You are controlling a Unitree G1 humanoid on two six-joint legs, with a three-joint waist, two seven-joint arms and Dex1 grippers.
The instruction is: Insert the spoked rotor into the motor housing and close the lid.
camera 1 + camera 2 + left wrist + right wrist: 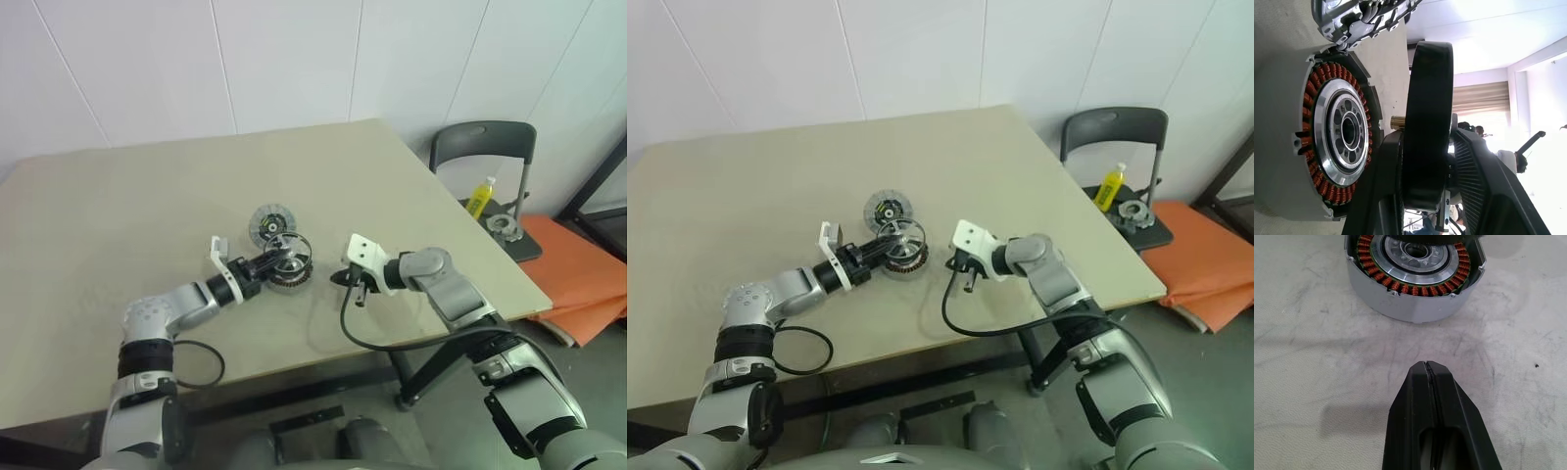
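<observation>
We have the left gripper [277, 258] clamped on the spoked rotor [290, 249] just above the motor housing [291, 275], not seated yet, lid [265, 224] waiting beside on the table [118, 225], right gripper [339, 278] closed empty nearby.

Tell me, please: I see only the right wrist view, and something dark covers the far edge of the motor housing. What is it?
Observer: It is the left hand, gripping the spoked rotor over the motor housing.
Operator: Is the rotor already inside?
Observer: No, it is held flat, not yet seated.
Operator: Where is the lid?
Observer: The lid lies flat on the table, just behind the housing.
</observation>
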